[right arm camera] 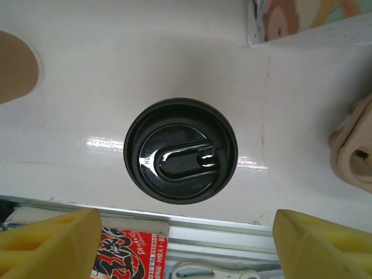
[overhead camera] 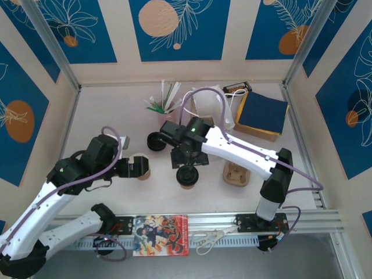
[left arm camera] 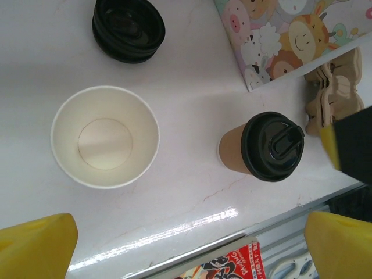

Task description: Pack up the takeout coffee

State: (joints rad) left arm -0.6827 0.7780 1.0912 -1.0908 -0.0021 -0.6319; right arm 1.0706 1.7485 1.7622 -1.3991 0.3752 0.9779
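**Placement.** The takeout coffee is found as two kraft paper cups standing upright on the desk [overhead camera: 110, 116], near its front edge and apart from each other. The lidded cup [right arm camera: 181, 151] is closed with a black sip lid that appears seated level all round, and it is judged ready for carrying. The open cup [left arm camera: 105, 136] is seen empty, with its pale inside exposed. A loose black lid [left arm camera: 128, 29] lies just beyond it, presumably kept within reach for capping. A pulp cup carrier [overhead camera: 236, 173] sits to the right of the lidded cup, and a printed paper bag [left arm camera: 285, 35] stands further back (either is taken as the likely destination).

**Pose.** The right tool [overhead camera: 187, 158] is held directly above the lidded cup and pointed straight down. Its yellow fingers [right arm camera: 49, 244] are spread wide and clear of the lid, and nothing is gripped. The right arm is stretched from its base leftward across the desk. The left tool [overhead camera: 132, 167] is held close by the open cup and angled downward. Its jaws are spread fully, and the cup is not between them. The left arm is folded, with its forearm bent toward the centre.
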